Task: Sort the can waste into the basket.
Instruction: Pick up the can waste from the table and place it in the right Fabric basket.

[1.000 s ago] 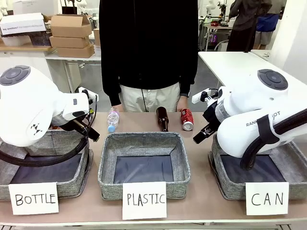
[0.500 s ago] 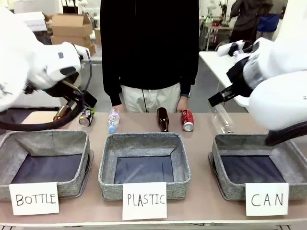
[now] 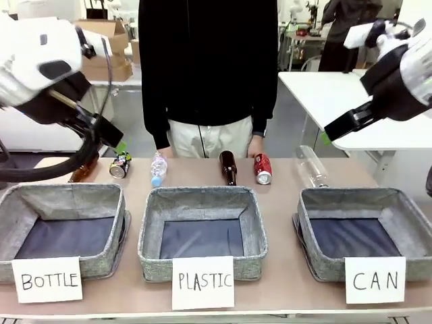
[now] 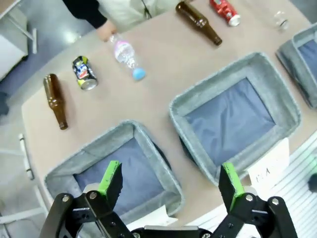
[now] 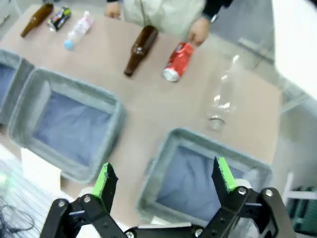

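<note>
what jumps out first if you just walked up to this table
Three grey baskets line the near edge, carded BOTTLE, PLASTIC and CAN, the CAN basket at the right. Behind them lies a row of waste, including a red can and a dark can. Both arms hang high, left tool and right tool open.

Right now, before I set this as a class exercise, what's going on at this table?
Nothing is being handled yet. Both arms are raised above the table, the left gripper and right gripper open and empty. The red can and the dark can lie on the far side of the table among bottles, near the standing person. The basket marked CAN holds no cans.
</note>
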`<state>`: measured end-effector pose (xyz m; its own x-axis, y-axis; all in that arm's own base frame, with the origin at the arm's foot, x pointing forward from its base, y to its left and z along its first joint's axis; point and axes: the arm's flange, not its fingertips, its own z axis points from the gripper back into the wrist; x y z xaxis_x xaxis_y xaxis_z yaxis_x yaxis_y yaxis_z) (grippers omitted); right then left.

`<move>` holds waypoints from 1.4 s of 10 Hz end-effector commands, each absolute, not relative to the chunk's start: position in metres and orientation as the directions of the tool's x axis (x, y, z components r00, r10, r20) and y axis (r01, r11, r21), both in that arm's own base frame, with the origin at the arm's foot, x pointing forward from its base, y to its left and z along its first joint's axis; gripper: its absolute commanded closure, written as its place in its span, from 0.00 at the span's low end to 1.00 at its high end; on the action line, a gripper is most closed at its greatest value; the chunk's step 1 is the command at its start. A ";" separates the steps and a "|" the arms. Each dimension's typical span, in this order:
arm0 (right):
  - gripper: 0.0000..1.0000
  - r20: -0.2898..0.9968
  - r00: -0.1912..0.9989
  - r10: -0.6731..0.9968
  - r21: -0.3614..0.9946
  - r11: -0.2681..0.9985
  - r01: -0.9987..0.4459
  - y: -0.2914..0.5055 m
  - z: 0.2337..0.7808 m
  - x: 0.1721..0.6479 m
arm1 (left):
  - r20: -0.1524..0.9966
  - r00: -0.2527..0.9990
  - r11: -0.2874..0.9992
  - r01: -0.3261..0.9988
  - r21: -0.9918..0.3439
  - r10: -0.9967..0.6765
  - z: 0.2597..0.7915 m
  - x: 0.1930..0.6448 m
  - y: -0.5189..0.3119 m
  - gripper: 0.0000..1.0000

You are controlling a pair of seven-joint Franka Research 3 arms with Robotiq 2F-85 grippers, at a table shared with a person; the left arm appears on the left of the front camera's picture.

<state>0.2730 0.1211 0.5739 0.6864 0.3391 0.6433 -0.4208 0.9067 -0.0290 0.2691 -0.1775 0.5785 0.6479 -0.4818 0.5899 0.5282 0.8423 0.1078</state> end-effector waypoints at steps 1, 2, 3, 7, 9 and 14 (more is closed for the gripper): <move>0.00 0.512 0.859 0.004 0.551 0.765 -0.332 0.104 0.568 0.298 | 0.630 0.706 0.756 0.593 -0.276 -0.324 0.581 0.260 -0.152 0.00; 0.00 0.222 0.962 -0.156 0.826 0.554 -0.101 0.070 0.565 0.311 | 0.631 0.763 0.597 0.573 -0.561 -0.139 0.577 0.264 -0.110 0.00; 0.00 0.056 0.944 -0.326 0.917 0.390 0.080 0.039 0.555 0.320 | 0.592 0.806 0.547 0.486 -0.681 0.021 0.567 0.272 -0.074 0.00; 0.00 -0.081 0.826 -0.559 0.997 -0.062 0.056 -0.051 0.522 0.311 | 0.441 0.856 0.328 0.349 -0.878 0.269 0.515 0.293 0.008 0.00; 0.00 -0.125 0.747 -0.653 0.987 -0.160 0.025 -0.090 0.511 0.301 | 0.325 0.864 0.249 0.242 -0.938 0.384 0.483 0.300 0.019 0.00; 0.00 0.048 0.881 -0.470 0.993 0.120 0.010 -0.093 0.525 0.311 | 0.289 0.874 0.237 0.208 -0.949 0.392 0.520 0.351 0.056 0.00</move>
<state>0.3130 -0.0870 0.5223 0.8793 -0.4763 0.0002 0.0521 0.0966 0.9940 0.3567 0.0516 0.5133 0.8860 0.3845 0.2591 0.1666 0.2574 -0.9518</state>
